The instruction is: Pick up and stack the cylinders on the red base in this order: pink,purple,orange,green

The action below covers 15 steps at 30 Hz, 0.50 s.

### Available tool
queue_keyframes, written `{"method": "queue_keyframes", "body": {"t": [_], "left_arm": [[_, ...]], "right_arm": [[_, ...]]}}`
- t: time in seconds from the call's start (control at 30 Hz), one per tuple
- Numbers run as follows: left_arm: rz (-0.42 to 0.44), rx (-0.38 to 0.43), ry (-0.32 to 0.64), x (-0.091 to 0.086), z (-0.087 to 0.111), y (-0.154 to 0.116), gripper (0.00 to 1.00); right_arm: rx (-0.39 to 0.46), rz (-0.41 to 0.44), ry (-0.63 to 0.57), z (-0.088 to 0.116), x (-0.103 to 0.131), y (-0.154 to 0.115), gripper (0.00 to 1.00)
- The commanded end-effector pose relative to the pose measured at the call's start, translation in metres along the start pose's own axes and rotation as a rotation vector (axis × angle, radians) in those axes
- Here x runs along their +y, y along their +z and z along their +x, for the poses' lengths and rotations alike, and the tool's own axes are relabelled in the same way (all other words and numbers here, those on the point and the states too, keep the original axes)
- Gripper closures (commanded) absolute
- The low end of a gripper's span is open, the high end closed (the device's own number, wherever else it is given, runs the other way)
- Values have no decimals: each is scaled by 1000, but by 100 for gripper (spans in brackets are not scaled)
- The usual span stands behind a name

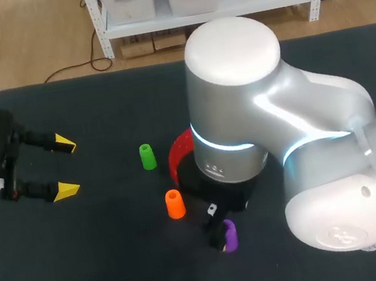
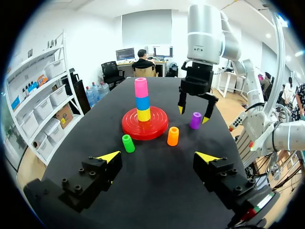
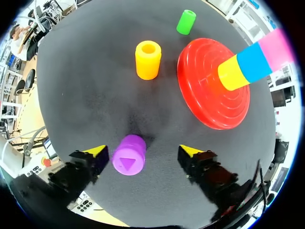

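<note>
Head view: the left fingers [image 1: 63, 142] sit out at the left side of the tabletop [image 1: 87, 273], spread wide with nothing between them. The right arm [image 1: 239, 103] comes in from the right and covers most of the red base [image 1: 178, 155], so only a slice of its rim shows. The green cylinder [image 1: 147, 156] stands just beside that rim, with the orange cylinder [image 1: 175, 204] nearer the camera. The purple cylinder [image 1: 228, 235] is nearer still, right under the arm's end. I can't make out the right fingers from up here.

Left wrist view: the left fingers [image 2: 109, 156] are wide apart and holding nothing. Ahead of them are green [image 2: 127, 143] and orange [image 2: 173, 136], both upright in front of the base [image 2: 155, 129]. On the base sits a stack of yellow [image 2: 143, 114], then blue [image 2: 142, 102], with the pink cylinder [image 2: 141, 88] on top. The right fingers [image 2: 181, 106] hang over purple [image 2: 196, 120], spread open either side of it.

Right wrist view: purple [image 3: 128, 155] stands upright between the right fingers [image 3: 96, 152]. It's close up to one finger, and I can't tell if it touches. There's a clear gap to the other finger, so no grip. Ahead are orange [image 3: 148, 59], green [image 3: 186, 21] and the base [image 3: 209, 102], which carries yellow [image 3: 231, 74], blue [image 3: 252, 59] and pink [image 3: 276, 46].
</note>
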<state>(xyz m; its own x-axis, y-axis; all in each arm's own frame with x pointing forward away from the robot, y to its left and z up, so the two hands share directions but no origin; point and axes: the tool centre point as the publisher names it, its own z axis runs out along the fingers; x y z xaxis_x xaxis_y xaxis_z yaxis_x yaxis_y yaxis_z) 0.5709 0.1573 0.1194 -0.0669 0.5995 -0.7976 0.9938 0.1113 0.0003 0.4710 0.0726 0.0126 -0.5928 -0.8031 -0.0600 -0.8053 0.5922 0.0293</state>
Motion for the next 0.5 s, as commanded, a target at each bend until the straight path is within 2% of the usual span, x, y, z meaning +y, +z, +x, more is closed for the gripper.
{"method": "queue_keyframes", "body": {"t": [0.03, 0.5], "left_arm": [[-3, -4, 3, -1, 1, 0, 0], [-3, -4, 3, -1, 1, 0, 0]], "right_arm": [[-1, -2, -4, 1, 1, 2, 100], [8, -2, 1, 2, 1, 2, 100]]}}
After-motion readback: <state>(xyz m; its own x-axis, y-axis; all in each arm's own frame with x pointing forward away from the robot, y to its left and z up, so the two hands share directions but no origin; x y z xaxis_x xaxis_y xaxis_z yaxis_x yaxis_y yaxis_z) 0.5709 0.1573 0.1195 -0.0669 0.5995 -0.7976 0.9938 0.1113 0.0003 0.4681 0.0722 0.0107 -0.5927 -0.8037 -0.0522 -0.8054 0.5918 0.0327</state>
